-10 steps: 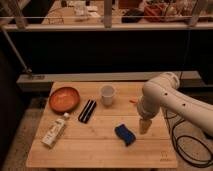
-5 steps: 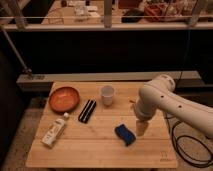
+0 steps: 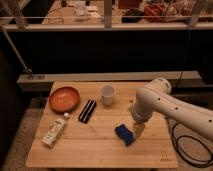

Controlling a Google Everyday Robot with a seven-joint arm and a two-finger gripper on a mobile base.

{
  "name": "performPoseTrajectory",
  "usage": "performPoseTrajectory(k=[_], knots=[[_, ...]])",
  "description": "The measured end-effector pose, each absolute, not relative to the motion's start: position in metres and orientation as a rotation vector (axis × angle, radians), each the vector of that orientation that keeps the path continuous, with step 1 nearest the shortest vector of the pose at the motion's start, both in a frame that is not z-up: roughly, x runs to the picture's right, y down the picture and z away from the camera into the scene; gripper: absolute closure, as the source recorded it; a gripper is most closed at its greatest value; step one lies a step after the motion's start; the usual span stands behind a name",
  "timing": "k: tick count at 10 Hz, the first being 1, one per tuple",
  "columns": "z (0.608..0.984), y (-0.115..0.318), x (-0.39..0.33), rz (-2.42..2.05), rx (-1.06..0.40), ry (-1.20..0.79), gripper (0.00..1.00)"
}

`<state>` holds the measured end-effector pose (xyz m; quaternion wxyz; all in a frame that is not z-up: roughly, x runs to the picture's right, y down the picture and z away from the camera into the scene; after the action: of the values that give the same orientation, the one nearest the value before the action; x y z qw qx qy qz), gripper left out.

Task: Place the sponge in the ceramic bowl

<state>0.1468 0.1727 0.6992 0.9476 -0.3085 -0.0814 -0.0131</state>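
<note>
The dark blue sponge (image 3: 124, 133) lies flat on the wooden table (image 3: 95, 152), right of centre and near the front. My gripper (image 3: 138, 129) hangs from the white arm just to the sponge's right, well above the table, open and holding nothing. The orange-brown ceramic bowl (image 3: 64, 98) sits at the table's back left with nothing in it, well away from the gripper.
A small white cup (image 3: 107, 94) stands at the back centre. A flat black remote-like object (image 3: 87, 110) lies between the bowl and the sponge. A white bottle (image 3: 54, 132) lies on its side at the front left. Black cable (image 3: 192, 150) loops on the floor to the right.
The arm has swung slightly left and down, bringing the gripper closer to the sponge's right edge. The sponge and other objects have not moved.
</note>
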Motion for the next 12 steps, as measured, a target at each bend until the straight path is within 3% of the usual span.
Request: performPoseTrajectory(k=[12], knots=[[0.743,0.212,0.124,0.017,-0.638,-0.211,0.20]])
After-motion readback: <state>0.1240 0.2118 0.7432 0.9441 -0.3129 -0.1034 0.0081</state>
